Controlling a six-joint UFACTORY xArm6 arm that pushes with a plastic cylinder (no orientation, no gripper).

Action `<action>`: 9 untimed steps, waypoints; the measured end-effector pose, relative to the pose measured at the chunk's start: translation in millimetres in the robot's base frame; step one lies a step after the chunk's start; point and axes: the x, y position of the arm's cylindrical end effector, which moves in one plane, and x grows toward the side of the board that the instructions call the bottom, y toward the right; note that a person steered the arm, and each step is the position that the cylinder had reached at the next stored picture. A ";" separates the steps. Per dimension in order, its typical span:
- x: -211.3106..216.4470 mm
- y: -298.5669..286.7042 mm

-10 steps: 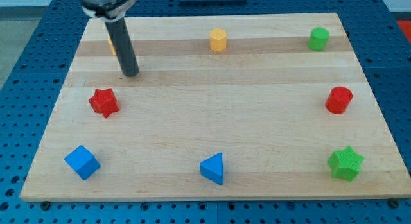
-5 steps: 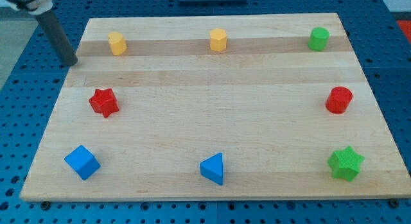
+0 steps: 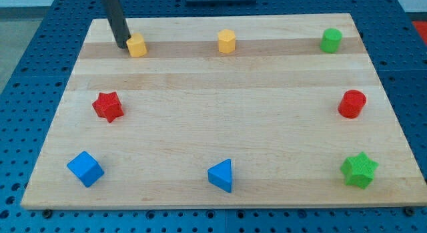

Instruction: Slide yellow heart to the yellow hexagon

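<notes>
The yellow heart (image 3: 137,45) sits near the top left of the wooden board (image 3: 220,119). My tip (image 3: 122,45) is right against the heart's left side, touching it. The yellow hexagon (image 3: 227,41) stands to the heart's right, at the top middle of the board, well apart from the heart.
A green cylinder (image 3: 331,41) is at the top right and a red cylinder (image 3: 351,103) at the right edge. A green star (image 3: 359,169) is at the bottom right. A red star (image 3: 108,106), a blue cube (image 3: 85,169) and a blue triangular block (image 3: 221,175) lie lower down.
My tip swung from off the board's left edge to the heart's left side. The heart has shifted a little to the right, toward the hexagon.
</notes>
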 end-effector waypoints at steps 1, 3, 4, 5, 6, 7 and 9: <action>0.0 42.6; -1.6 115.1; -1.8 115.8; -1.8 108.0; -1.7 81.1; -1.7 60.1; -1.4 16.3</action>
